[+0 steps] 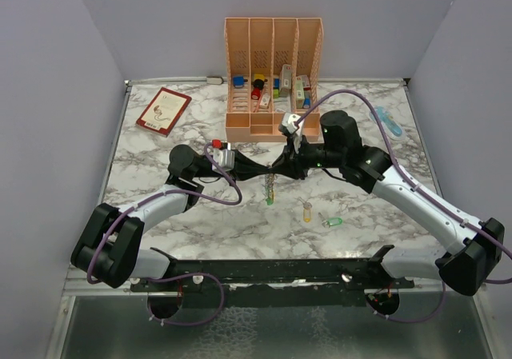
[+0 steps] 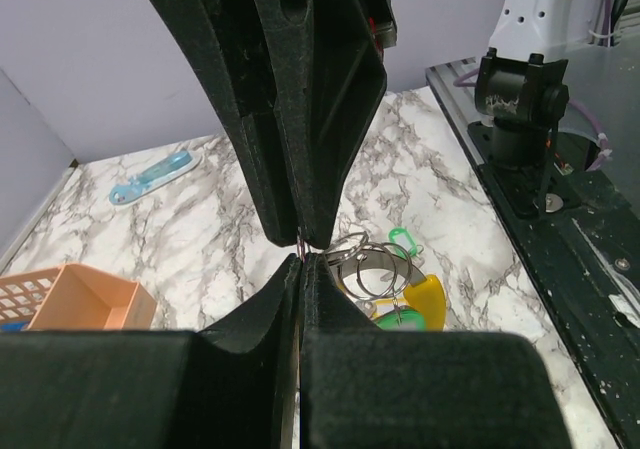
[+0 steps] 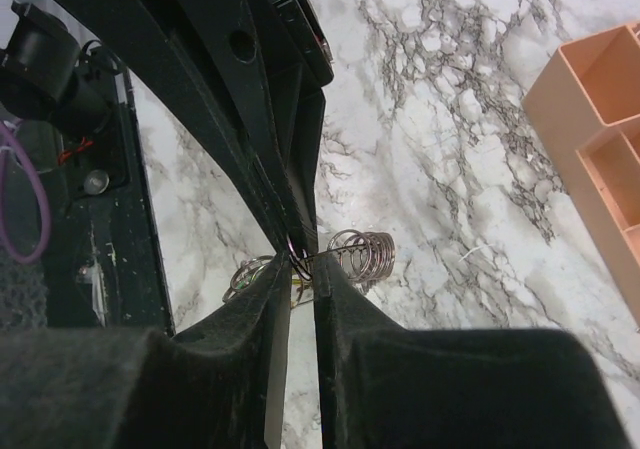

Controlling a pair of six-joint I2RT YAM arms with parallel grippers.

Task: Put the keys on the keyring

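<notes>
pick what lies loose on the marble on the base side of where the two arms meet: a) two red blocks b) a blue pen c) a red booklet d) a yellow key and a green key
d: the top view shows a yellow-headed key and a green-headed key lying apart on the marble table, with no red blocks, pen or booklet beside them.

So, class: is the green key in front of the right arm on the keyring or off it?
Off. The green key lies loose on the table, well apart from the keyring.
</notes>
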